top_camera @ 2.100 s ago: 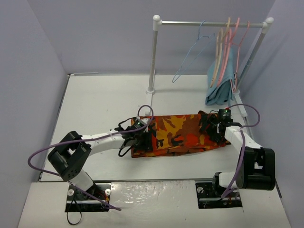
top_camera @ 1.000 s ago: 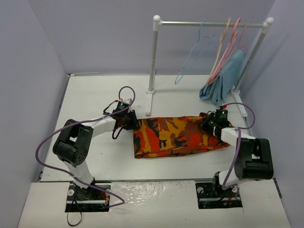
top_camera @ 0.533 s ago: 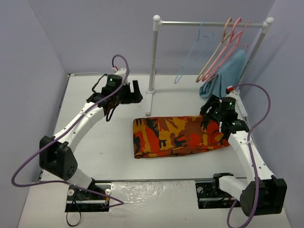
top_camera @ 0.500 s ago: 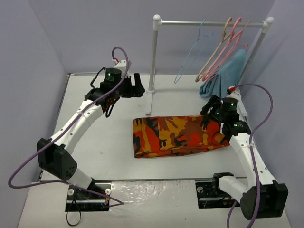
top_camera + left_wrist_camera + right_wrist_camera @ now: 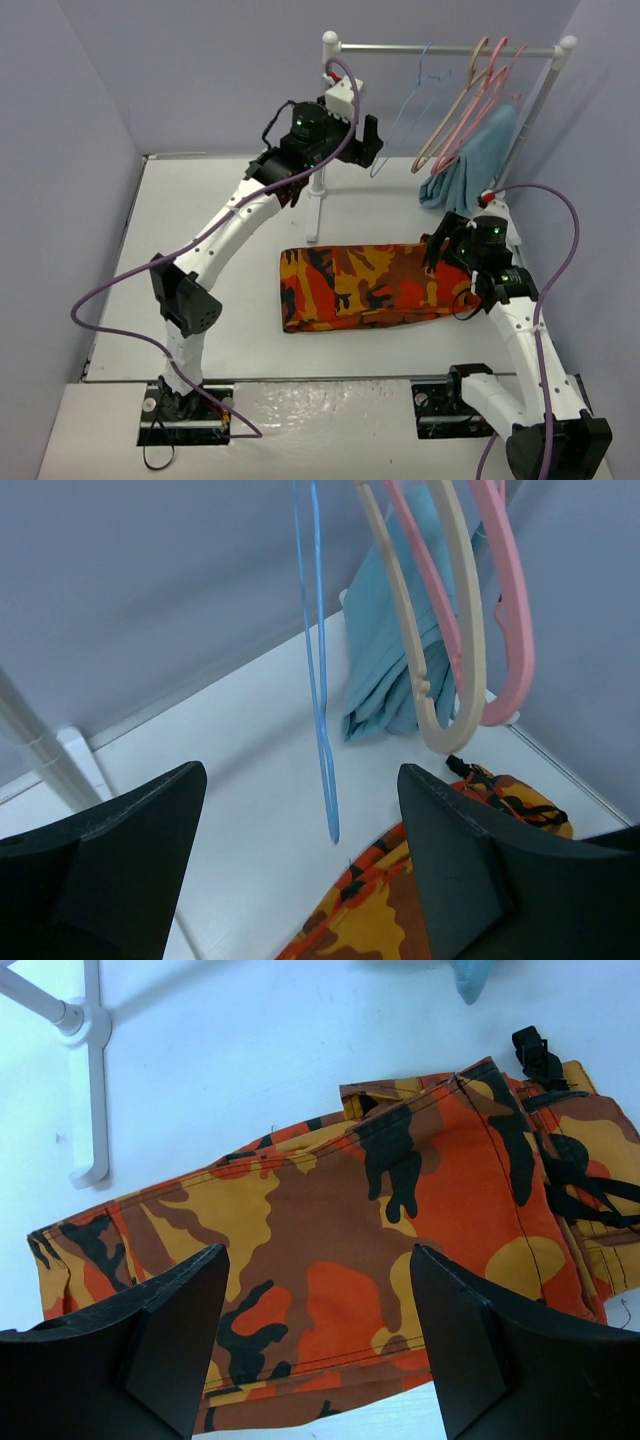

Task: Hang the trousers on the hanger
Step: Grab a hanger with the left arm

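The camouflage trousers lie folded flat on the white table, also in the right wrist view and at the bottom of the left wrist view. The light-blue wire hanger hangs on the rail; in the left wrist view it hangs just ahead between my fingers. My left gripper is open, raised near the rail's left post, close to the hanger's left side. My right gripper is open, hovering above the trousers' right end.
A clothes rail on white posts stands at the back. A tan wooden hanger and a pink hanger hang right of the blue one, with a teal cloth below. Purple walls enclose the table.
My left arm has let go of the trousers and swung up and to the right, from the table toward the blue hanger. My right arm has lifted off the trousers' right end.
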`<action>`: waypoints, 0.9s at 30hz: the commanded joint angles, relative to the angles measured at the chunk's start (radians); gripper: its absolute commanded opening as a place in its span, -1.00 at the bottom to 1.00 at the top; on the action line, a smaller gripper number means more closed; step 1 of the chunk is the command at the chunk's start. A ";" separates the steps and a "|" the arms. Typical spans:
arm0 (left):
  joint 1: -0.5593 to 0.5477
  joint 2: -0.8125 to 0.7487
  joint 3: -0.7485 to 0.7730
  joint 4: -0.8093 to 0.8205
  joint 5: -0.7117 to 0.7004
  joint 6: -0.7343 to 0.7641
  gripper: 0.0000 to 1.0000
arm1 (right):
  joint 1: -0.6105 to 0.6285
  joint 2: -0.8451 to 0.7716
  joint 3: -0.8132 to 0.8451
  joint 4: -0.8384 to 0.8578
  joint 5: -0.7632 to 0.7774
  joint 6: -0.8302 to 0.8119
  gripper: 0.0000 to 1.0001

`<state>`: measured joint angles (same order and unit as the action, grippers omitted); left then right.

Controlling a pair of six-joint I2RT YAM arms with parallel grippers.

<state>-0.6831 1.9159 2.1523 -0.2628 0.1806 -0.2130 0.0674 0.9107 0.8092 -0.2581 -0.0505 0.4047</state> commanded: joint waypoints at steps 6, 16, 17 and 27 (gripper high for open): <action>-0.044 0.177 0.216 0.138 -0.071 0.050 0.33 | 0.012 -0.017 -0.022 0.016 -0.051 -0.014 0.41; -0.054 0.229 0.226 0.196 -0.069 0.040 -0.09 | 0.012 -0.044 -0.032 -0.002 -0.057 -0.007 0.42; -0.056 0.234 0.227 0.204 -0.071 0.037 -0.18 | 0.012 -0.047 -0.032 -0.005 -0.058 -0.006 0.42; -0.076 0.267 0.232 0.246 -0.086 0.036 -0.49 | 0.012 -0.062 -0.026 -0.031 -0.065 -0.017 0.43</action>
<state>-0.7452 2.1959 2.3185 -0.1120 0.1018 -0.1831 0.0738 0.8654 0.7700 -0.3033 -0.1008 0.3979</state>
